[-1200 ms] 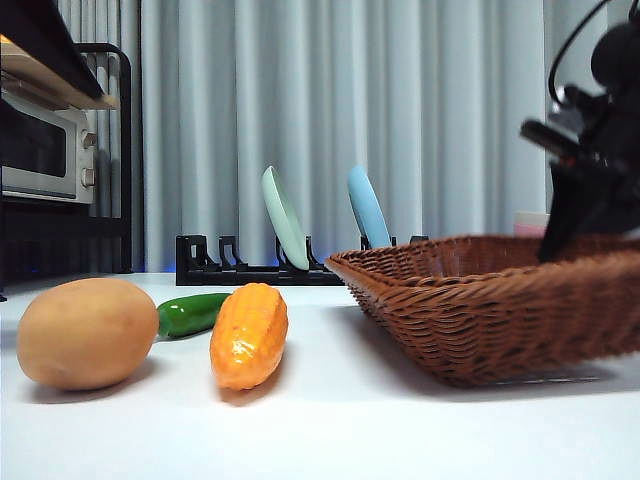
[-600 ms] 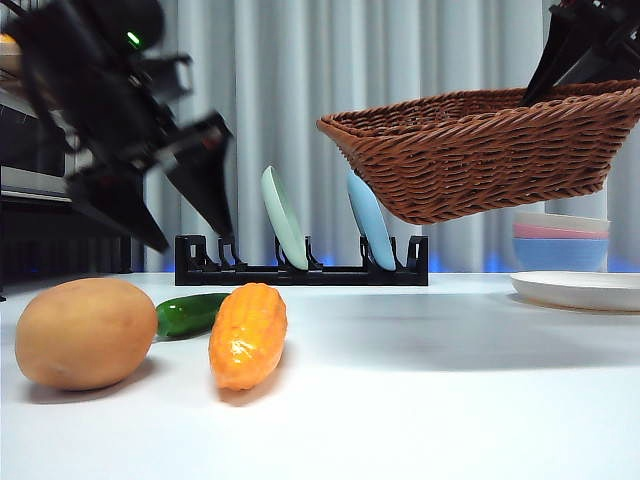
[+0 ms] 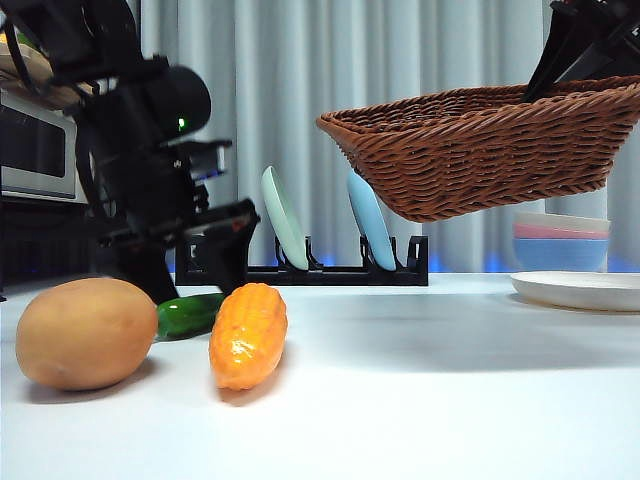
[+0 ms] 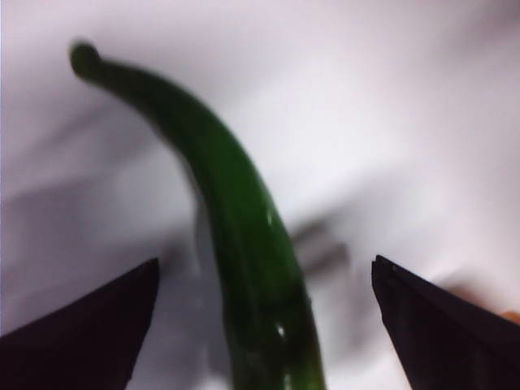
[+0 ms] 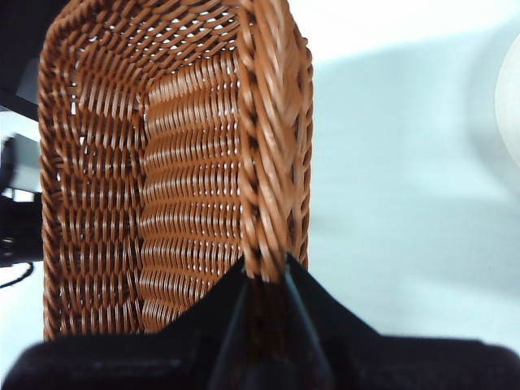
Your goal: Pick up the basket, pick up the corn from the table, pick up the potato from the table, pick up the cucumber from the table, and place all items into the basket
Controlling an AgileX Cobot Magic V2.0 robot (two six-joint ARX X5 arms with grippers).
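Observation:
The brown wicker basket hangs in the air at the upper right, held by its rim in my shut right gripper. The tan potato, the dark-green cucumber and the orange corn lie on the white table at the left. My left gripper is low over the cucumber. Its open jaws stand one on each side of the cucumber, without touching it.
A black rack holds a green plate and a blue plate at the back. Stacked bowls and a white plate stand at the right. A toaster oven sits on a shelf at the far left.
The basket was lifted off the table and now hangs still. My left gripper came in from the upper left and went down to the cucumber.

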